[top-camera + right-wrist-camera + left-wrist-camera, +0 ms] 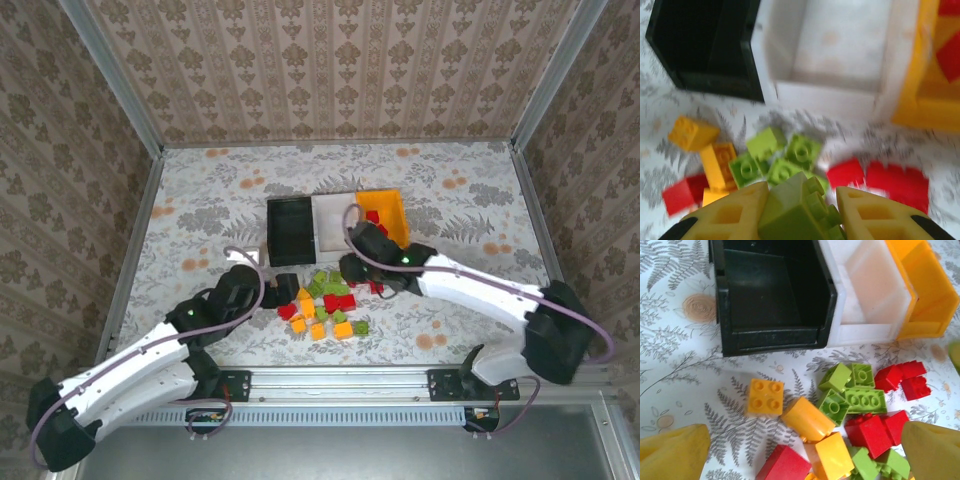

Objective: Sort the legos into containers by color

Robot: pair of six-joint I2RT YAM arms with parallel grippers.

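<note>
**Top external.** The three containers stand in a row, touching, mid-table: black bin [290, 232], white bin [331, 222], orange bin [392, 212]. A few red bricks [376, 222] already lie in the orange one. The loose legos [325, 305] sit in a heap just in front of the bins on the patterned table [200, 200]. The left gripper [285, 290] is at the heap's left edge. The right gripper [352, 268] is at its far right side, near the white and orange bins.

**Left wrist.** The left gripper [805, 440] is spread wide and holds nothing. Its yellow fingers [672, 450] sit at the frame's two bottom corners, with the heap between them. A square orange-yellow brick [765, 396] lies studs up, apart from the others. It looks like the easiest pick here. The black bin and white bin look empty.

**Right wrist.** The right gripper [800, 200] is closed on a light green brick [797, 210], clamped between its fingers [735, 215]. The brick is tilted, with its studs towards the right-hand finger. The frame is blurred.

**Handling (judgement).**
- The bricks are hard, light, glossy plastic. They will not deform, but they may twist or shoot out of a pinch.
- The best hold is on two flat, parallel side walls, low on the brick, not across the studs or a corner.
- The green brick's skewed seat could let it pivot during the carry.
- Bricks touching a neighbour in the heap will probably get dragged along.
</note>
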